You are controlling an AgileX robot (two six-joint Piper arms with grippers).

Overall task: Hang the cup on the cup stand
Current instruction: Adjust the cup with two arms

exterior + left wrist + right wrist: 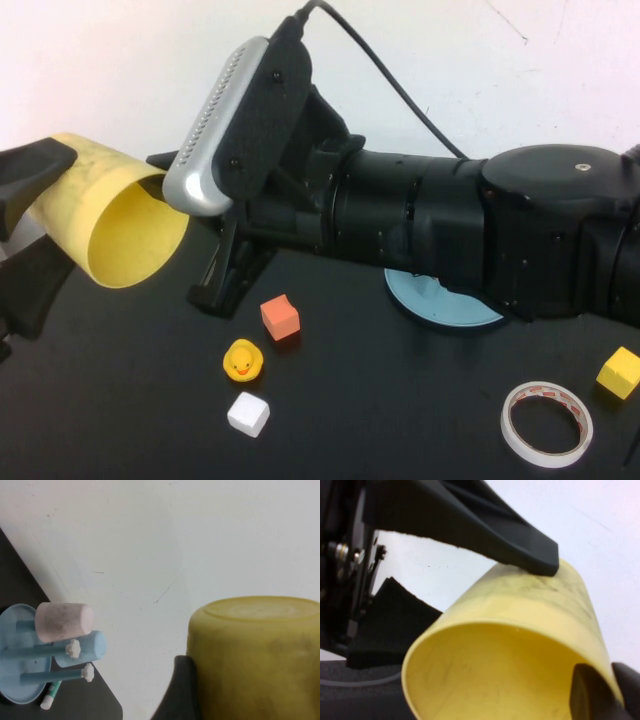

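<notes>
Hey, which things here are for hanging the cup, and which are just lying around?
Job: yellow cup, held by left tool, far left; right tool at its mouth; cup stand.
Lying about: orange cube, rubber duck, white cube, yellow cube, tape roll.

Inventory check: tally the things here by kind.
Cups: 3 (yellow cup, pink cup, light blue cup)
Cubes: 3 (orange cube, white cube, yellow cube)
Cup stand: 1
Rubber duck: 1
Tape roll: 1
Marker-like stick: 1
Total: 10
Left gripper, far left, and right gripper, at its mouth, both grip the yellow cup.
</notes>
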